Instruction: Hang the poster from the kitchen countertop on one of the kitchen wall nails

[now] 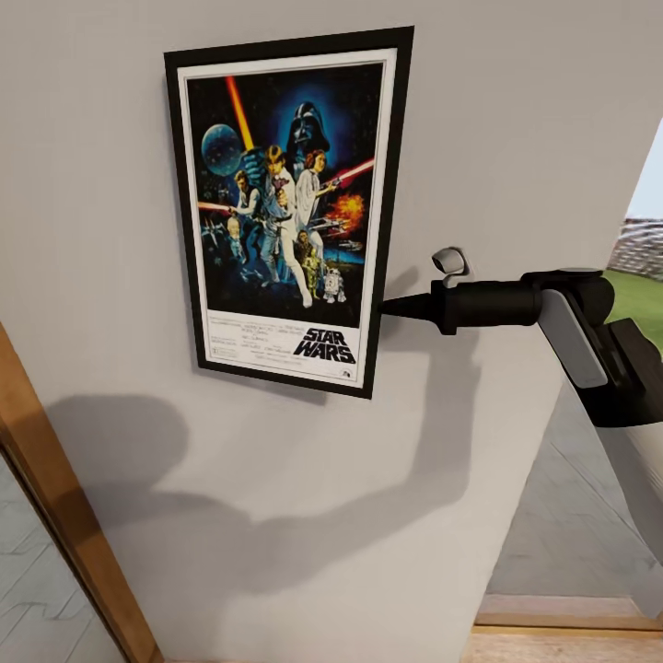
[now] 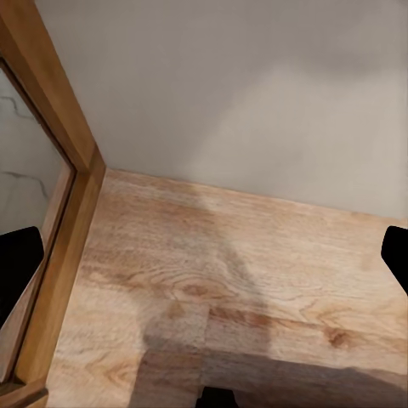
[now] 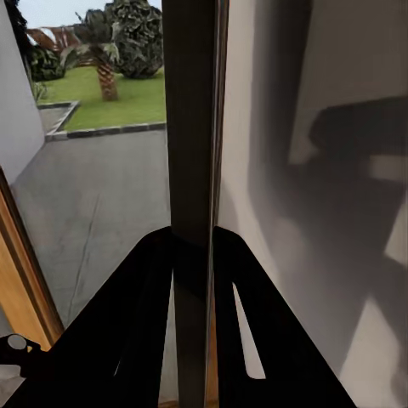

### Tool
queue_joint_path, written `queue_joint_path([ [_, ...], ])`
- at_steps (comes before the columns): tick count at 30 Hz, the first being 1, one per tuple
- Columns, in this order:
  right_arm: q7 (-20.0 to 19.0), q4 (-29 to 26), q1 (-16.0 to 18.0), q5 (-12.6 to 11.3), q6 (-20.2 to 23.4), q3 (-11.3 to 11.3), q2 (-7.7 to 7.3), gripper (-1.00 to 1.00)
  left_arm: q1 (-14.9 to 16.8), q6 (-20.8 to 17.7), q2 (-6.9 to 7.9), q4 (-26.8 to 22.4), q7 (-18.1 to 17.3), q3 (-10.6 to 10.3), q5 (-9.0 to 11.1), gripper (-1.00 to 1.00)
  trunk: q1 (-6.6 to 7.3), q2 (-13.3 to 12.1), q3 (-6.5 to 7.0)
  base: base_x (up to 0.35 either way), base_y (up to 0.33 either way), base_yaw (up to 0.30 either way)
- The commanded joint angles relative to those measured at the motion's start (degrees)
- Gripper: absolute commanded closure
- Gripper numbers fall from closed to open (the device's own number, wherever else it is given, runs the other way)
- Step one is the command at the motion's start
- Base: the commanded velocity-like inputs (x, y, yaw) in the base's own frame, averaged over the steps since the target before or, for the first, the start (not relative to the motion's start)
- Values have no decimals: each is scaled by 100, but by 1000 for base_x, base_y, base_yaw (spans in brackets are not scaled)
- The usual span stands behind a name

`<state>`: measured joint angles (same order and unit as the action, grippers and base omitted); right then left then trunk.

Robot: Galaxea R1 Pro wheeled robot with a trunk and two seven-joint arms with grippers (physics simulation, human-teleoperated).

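The Star Wars poster [image 1: 285, 203] is held just off the pale grey wall [image 1: 516, 138], upright and tipped slightly clockwise. My right gripper [image 1: 387, 307] reaches in from the right, shut on the lower part of the poster's right edge. The right wrist view has the poster edge-on [image 3: 191, 127], a dark strip running between the two black fingers [image 3: 127, 297] of the right gripper [image 3: 194, 255]. My left gripper [image 2: 204, 263] hangs open over the wood floor [image 2: 238, 289], holding nothing. The wall nail is hidden, and the kitchen countertop is out of view.
A wooden door frame [image 1: 55, 497] slants up the wall's left side and meets the floor [image 2: 59, 212]. To the right of the wall an opening shows grey paving and a lawn [image 1: 635, 304] with trees [image 3: 127, 38].
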<state>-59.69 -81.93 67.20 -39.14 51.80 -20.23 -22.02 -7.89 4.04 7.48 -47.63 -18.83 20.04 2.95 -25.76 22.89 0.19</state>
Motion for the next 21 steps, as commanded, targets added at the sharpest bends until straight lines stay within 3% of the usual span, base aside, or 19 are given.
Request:
queue_joint_path([
  [1,1,2,3,-25,25,-7,-4,100,-2,0,-1,-1,-33,8,30,-100,-2,3,-1,6,0,0],
  [21,10,15,-14,-16,27,-12,-4,100,-2,5,-11,-14,-33,19,30,-100,-2,3,-1,1,0,0],
])
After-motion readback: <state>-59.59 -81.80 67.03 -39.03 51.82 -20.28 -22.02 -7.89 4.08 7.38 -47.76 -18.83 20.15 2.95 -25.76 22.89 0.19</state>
